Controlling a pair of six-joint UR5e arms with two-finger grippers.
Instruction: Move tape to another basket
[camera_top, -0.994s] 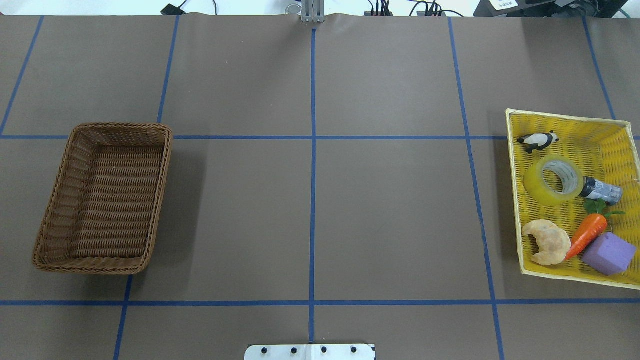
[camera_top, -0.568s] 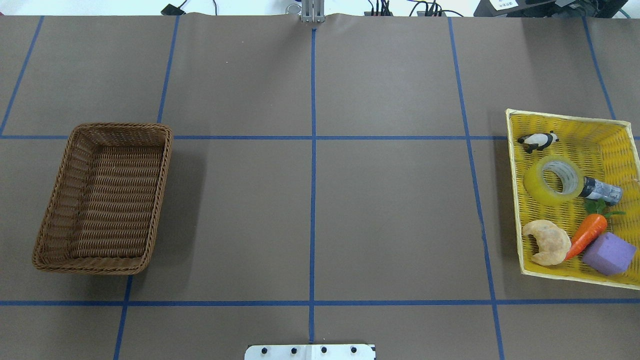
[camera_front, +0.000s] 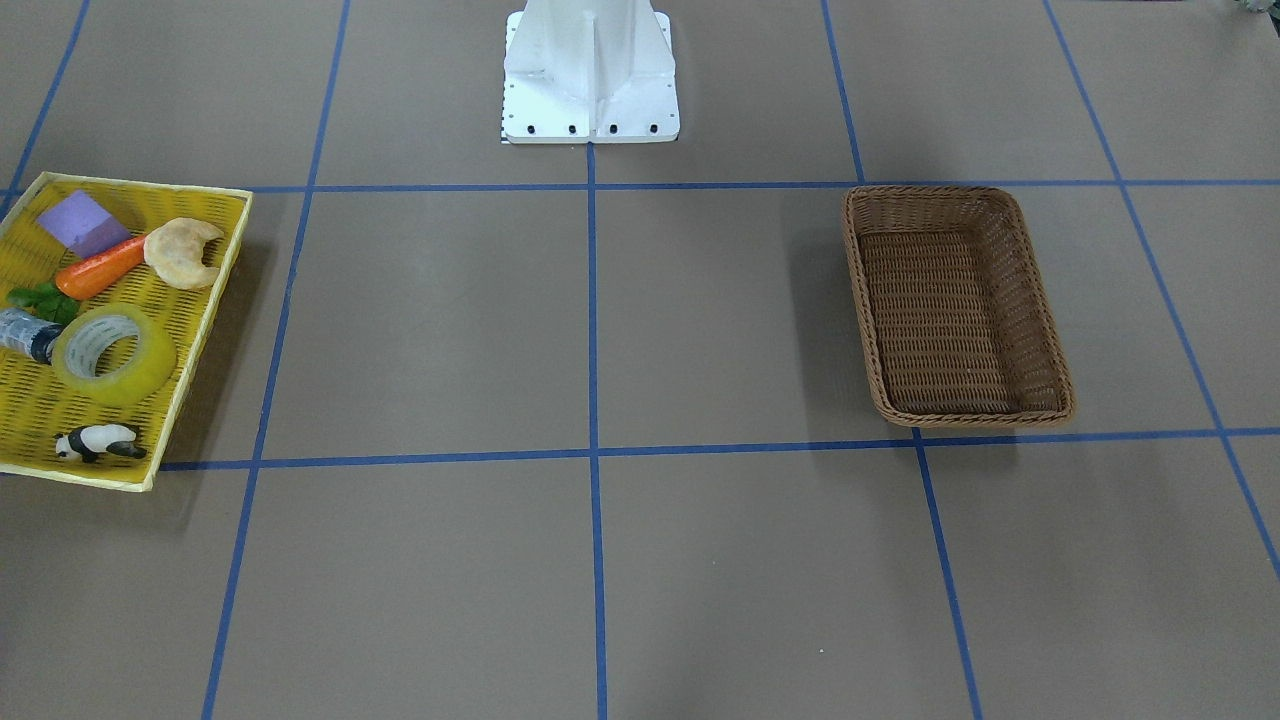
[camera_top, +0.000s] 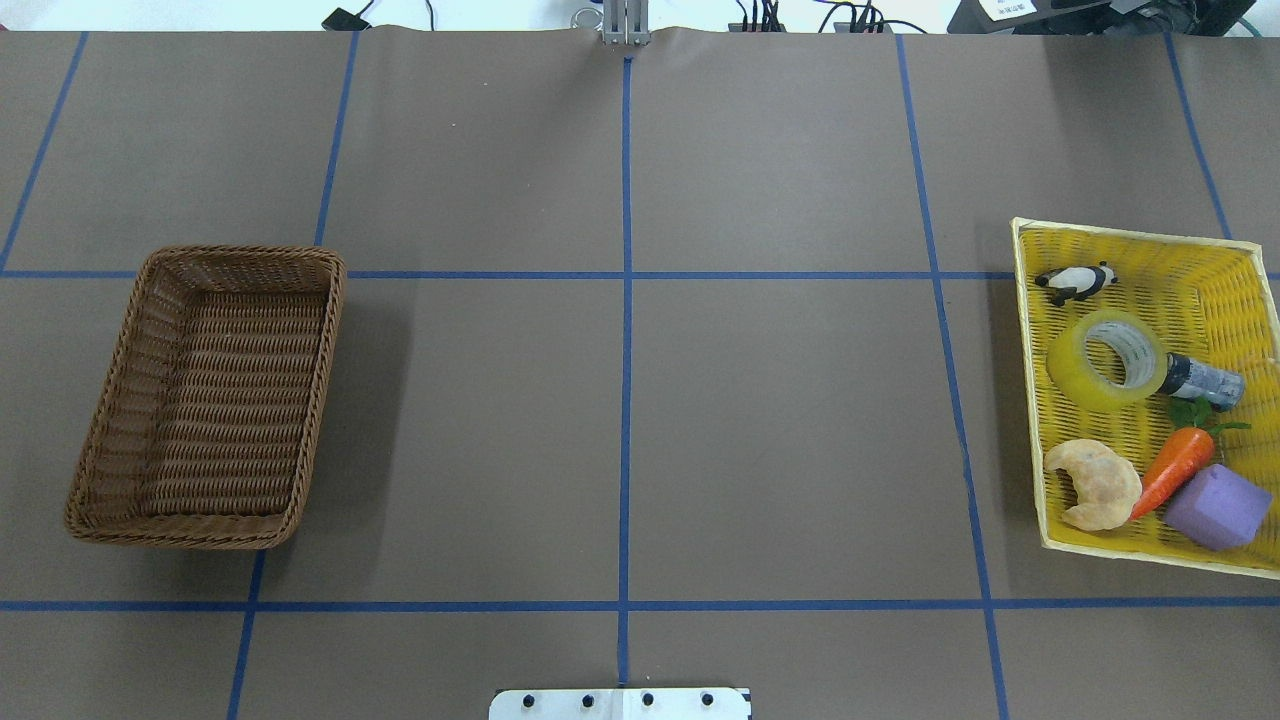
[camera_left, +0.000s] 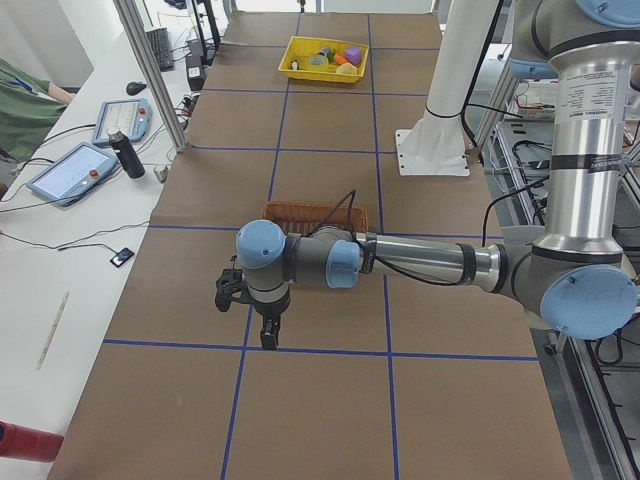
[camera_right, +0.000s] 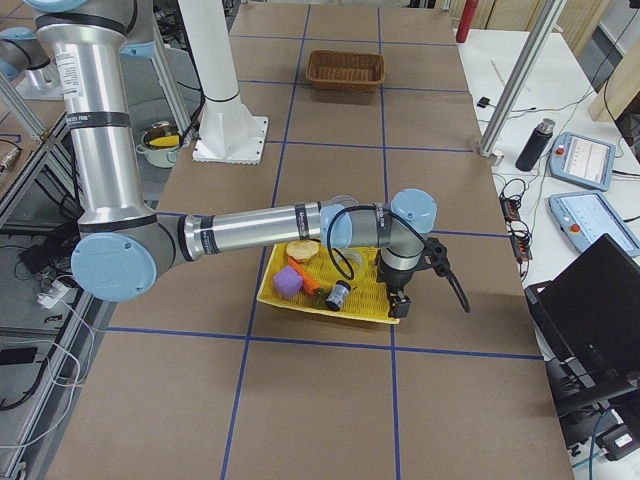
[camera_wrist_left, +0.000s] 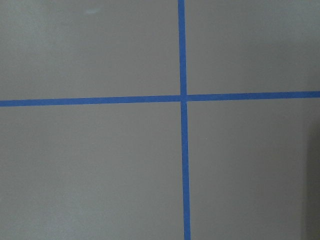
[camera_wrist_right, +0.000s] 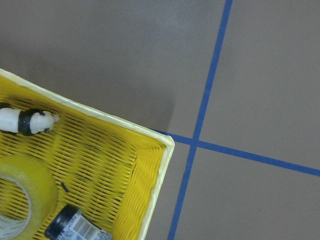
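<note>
Basket (camera_top: 205, 397) mid-left of overhead frame, w/o tape. Tape (camera_top: 1078, 378) far right, lying in yellow tray (camera_top: 1130, 235), untouched. No shift vs earlier overhead frames: task not begun. Left claw (camera_left: 268, 338), right claw (camera_right: 398, 308) show only in side views; apart or together, can't tell. Right claw by tray corner; reach for tape prob. next.

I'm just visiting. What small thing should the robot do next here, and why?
Probably shift the right gripper over the tape and lower toward it. The tape lies ungrasped in the yellow tray, the gripper hangs near the tray's corner, and the basket holds nothing.
</note>
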